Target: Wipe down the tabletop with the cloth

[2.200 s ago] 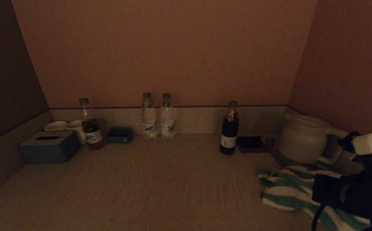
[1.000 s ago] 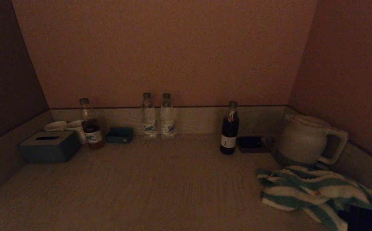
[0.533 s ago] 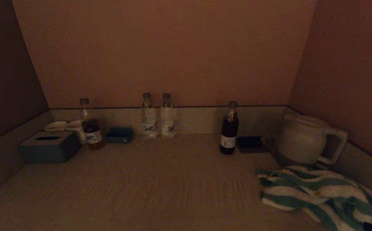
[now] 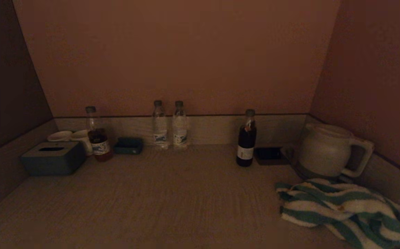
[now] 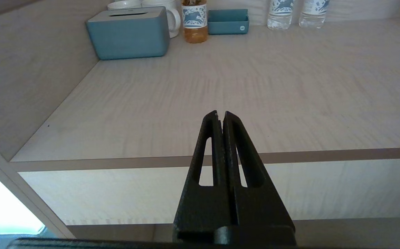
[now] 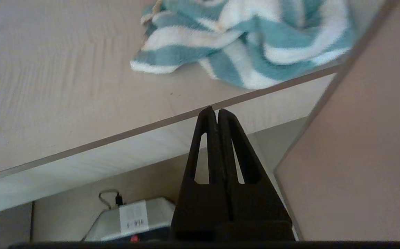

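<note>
No wiping is judged to be in hand, since the striped cloth (image 4: pixel 345 209) is left crumpled at the right front of the pale wooden tabletop (image 4: pixel 172 200), below the kettle (image 4: pixel 327 150), while the right gripper (image 6: pixel 213 112) and the left gripper (image 5: pixel 220 114) are held off the front edge with fingers pressed together, so an opening and a reach would be needed next in this dim walled niche.

**Open middle, crowded edges**

The surface (image 4: pixel 172 204) lies bare across its middle and front. Along the back wall stand a tissue box (image 4: pixel 53 158), bottles (image 4: pixel 169 125) and a dark bottle (image 4: pixel 246 138). A kettle (image 4: pixel 327 150) and striped cloth (image 4: pixel 345 211) fill the right corner.
</note>
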